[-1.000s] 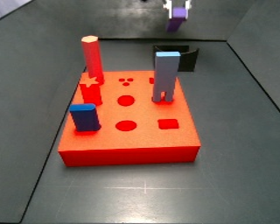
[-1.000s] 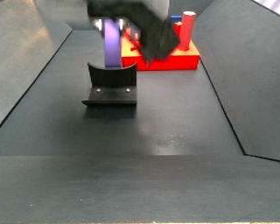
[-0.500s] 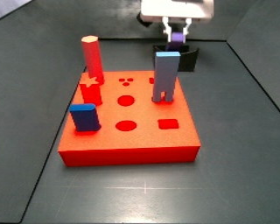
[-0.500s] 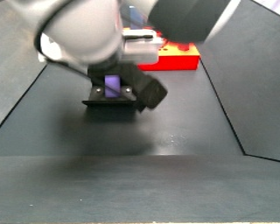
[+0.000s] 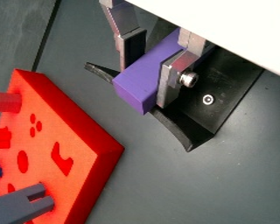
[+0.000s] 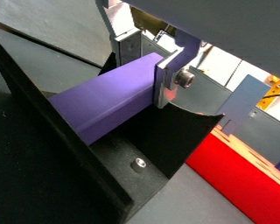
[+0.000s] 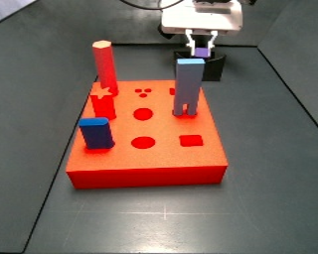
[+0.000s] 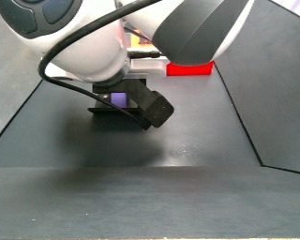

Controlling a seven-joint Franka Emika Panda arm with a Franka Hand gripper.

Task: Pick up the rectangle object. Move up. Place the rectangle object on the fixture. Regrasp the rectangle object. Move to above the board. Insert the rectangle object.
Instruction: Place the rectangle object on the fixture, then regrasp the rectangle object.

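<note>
Lowered gripper; fixture wrist-visible.

The gripper with the rectangle object sits hemmed in the fixture; the board stands near, floor between open.

A dark grey floor is carrying two items, well apart, in both side views. The red-orange board is lying flat on it, its top pierced with round, square and star-shaped holes. Behind the board, near the back wall, the black fixture is standing on the floor; a wrist view shows its base plate resting flat on the grey surface. The gripper is sitting low inside the fixture, its fingers closed around the purple rectangle object.
</note>
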